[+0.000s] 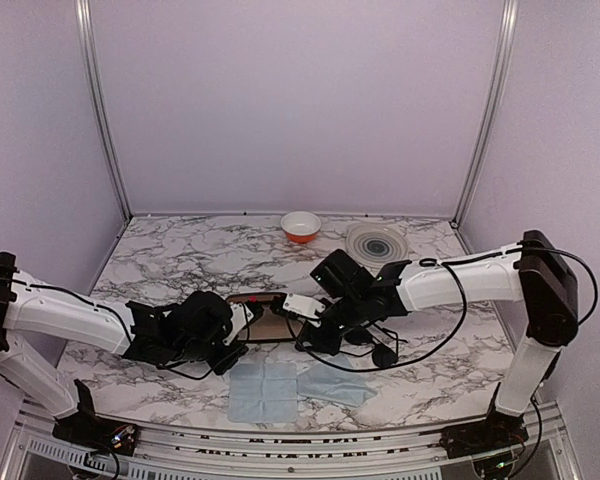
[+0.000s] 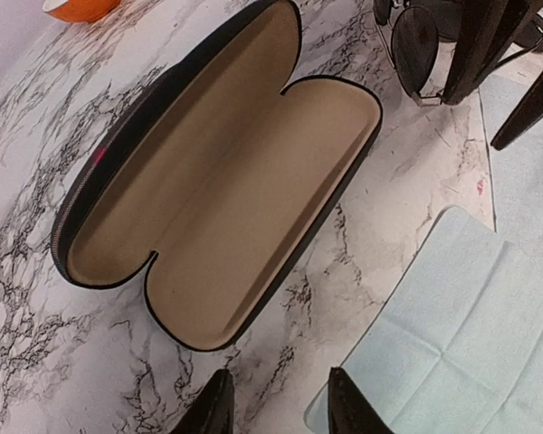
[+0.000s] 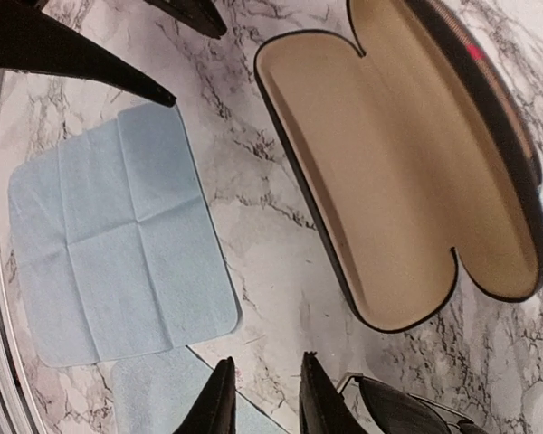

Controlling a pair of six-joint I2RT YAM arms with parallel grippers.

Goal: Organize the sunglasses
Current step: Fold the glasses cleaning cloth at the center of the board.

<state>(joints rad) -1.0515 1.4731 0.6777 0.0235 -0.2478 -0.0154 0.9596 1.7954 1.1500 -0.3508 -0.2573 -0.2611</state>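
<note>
The sunglasses (image 2: 414, 38), with thin wire frame and dark round lenses, lie on the marble right of the open case; one lens shows in the right wrist view (image 3: 407, 414), and they show in the top view (image 1: 378, 350). The plaid case (image 2: 226, 172) lies open, tan lining up, empty (image 3: 398, 163) (image 1: 265, 318). My left gripper (image 2: 276, 402) is open and empty, just short of the case's near end (image 1: 242, 335). My right gripper (image 3: 264, 398) is open over bare marble (image 1: 315, 335), with the sunglasses beside its right finger, outside the jaws.
Two light blue cloths lie near the front edge: a flat square one (image 1: 264, 391) (image 3: 118, 235) (image 2: 471, 334) and a second one to its right (image 1: 338, 385). An orange bowl (image 1: 300, 226) and a grey plate (image 1: 376, 242) stand at the back.
</note>
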